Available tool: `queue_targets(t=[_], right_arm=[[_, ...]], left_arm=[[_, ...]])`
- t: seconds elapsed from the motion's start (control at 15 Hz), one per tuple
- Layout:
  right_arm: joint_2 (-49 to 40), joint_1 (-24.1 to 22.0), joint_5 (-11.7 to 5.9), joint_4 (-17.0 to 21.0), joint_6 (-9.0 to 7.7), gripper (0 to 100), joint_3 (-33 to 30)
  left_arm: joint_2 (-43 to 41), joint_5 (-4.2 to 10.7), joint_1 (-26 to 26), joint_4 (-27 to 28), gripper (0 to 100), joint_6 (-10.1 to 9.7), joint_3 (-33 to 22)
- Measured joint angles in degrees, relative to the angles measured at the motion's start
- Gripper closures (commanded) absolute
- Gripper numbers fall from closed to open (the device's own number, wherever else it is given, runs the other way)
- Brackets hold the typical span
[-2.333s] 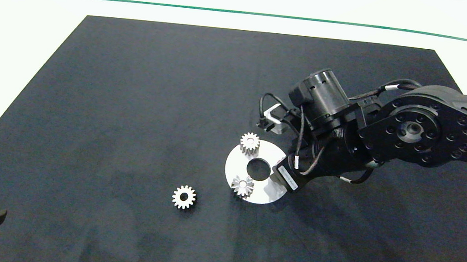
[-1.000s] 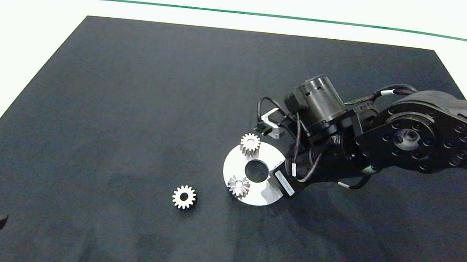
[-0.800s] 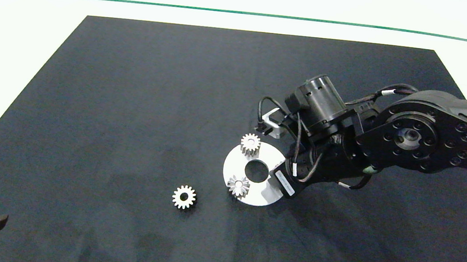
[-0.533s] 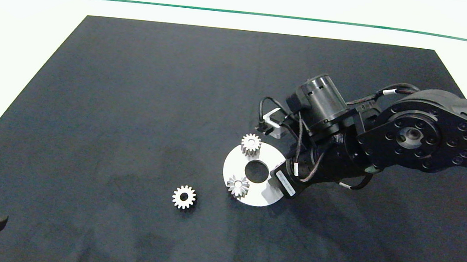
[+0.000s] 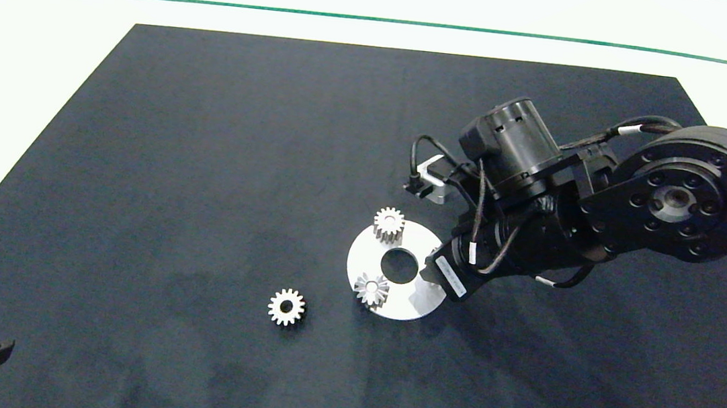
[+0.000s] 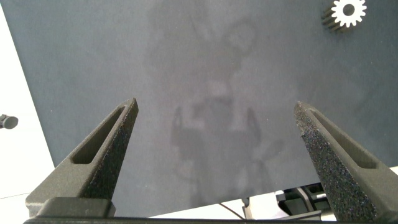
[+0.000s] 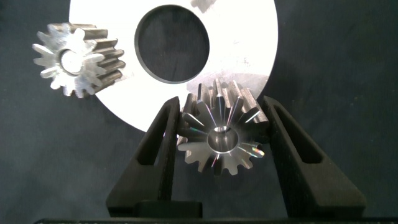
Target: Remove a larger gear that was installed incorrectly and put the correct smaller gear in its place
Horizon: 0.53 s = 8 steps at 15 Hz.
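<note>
My right gripper [image 7: 222, 106] is shut on the larger gear [image 7: 221, 138], a gear with pointed star-like teeth and a centre hole. It holds that gear, slightly tilted, over the rim of the round silver disc [image 7: 249, 56]; I cannot tell if the gear is clear of the disc. In the head view the right arm [image 5: 516, 227] hides the held gear. The smaller gear [image 5: 286, 307], blunt-toothed with a round bore, lies loose on the black mat, left of the disc [image 5: 364, 261]; it also shows as the smaller gear [image 6: 347, 11]. My left gripper [image 6: 214, 106] hangs open at the mat's front left corner.
Two more silver gears sit on the disc: one gear [image 5: 389, 223] at its far edge, and a star-toothed gear [image 5: 371, 289] at its near left, seen as the star-toothed gear [image 7: 78, 59]. The disc has a centre hole [image 5: 401, 267]. White table surrounds the mat [image 5: 207, 147].
The right arm's wrist has shifted up and to the right over the last half second. The disc slid slightly left earlier. The loose gear and left gripper have not moved.
</note>
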Motion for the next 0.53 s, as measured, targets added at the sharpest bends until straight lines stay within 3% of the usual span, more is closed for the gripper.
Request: queue_targets(t=[0.53], right_arm=[[-3.8, 0.2, -0.71, 0.3, 0.00, 72, 0.1]], left_arm=[[0.1, 0.00, 0.0, 0.0, 0, 0.00, 0.4]])
